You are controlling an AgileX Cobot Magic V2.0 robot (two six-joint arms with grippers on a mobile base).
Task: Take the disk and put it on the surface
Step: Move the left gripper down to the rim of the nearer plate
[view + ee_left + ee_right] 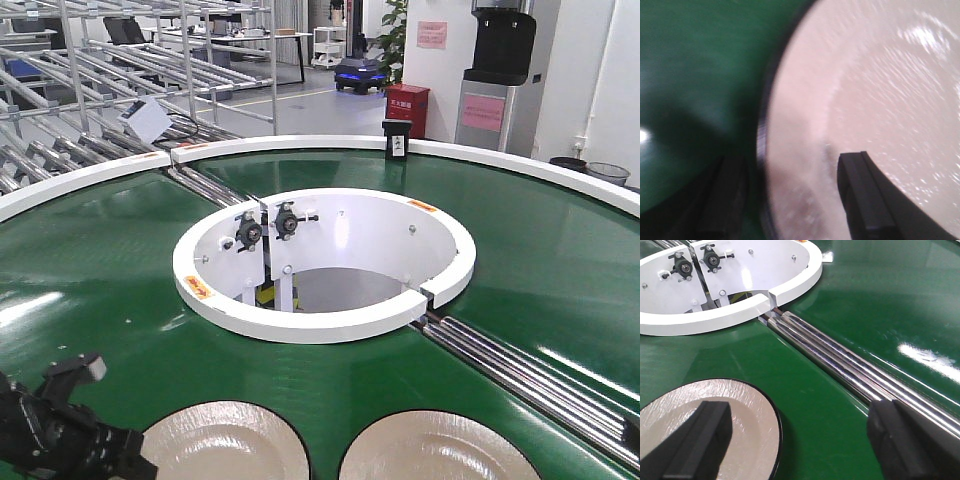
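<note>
We are holding left end effector (790, 165) apart astride a disk (880, 90), right end effector (800, 412) apart by a second disk (747, 425); red box (407, 105) lettering unreadable.

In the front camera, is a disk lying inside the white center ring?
No, the left disk and the right disk both lie on the green belt, outside the white ring.

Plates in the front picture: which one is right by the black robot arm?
The left plate on the green belt. The black arm sits just beside its edge, while the right plate has nothing near it there.
</note>
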